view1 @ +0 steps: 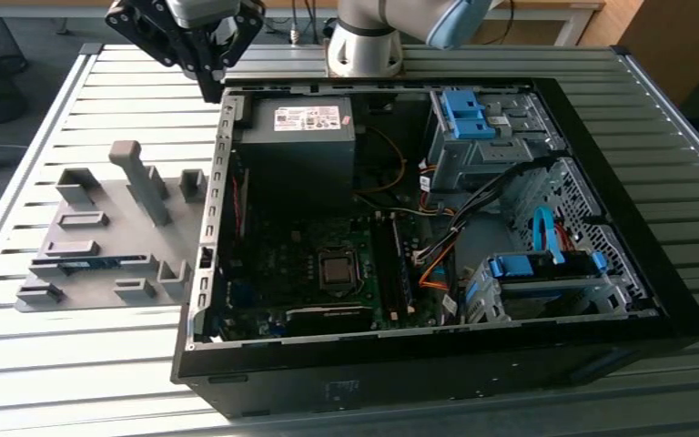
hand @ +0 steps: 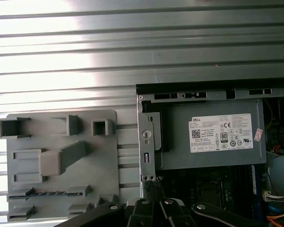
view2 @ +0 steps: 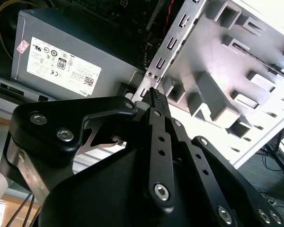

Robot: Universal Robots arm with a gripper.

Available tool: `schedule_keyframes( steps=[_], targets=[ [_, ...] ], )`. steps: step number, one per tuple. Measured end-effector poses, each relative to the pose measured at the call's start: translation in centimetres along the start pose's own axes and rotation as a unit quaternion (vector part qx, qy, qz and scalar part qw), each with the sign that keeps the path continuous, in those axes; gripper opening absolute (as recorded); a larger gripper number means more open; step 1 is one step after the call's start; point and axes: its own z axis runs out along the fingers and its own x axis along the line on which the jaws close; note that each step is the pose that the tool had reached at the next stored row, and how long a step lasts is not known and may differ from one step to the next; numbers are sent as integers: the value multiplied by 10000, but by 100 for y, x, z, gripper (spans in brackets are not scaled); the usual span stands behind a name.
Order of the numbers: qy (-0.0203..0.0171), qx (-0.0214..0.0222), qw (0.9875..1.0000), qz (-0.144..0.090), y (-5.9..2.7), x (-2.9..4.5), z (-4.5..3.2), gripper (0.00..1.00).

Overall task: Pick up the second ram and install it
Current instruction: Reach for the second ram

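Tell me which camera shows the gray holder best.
First wrist view: it looks straight down on the holder. The exterior view shows the holder slanted beside the case. The second wrist view catches part past the gripper.

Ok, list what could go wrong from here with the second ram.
1. The claw hangs right by the case's metal wall; dropping could clip it.
2. The second ram sits low in the gray fixture among raised posts, which the claw might strike.
3. Loose cables lie beside the motherboard's memory slots and could snag during seating.
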Motion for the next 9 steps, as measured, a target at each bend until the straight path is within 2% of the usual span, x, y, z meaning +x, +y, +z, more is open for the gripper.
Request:
schedule_keyframes(
  steps=[9],
  targets=[
    [0,0,10000,0,-6,75,-2,11]
  ],
)
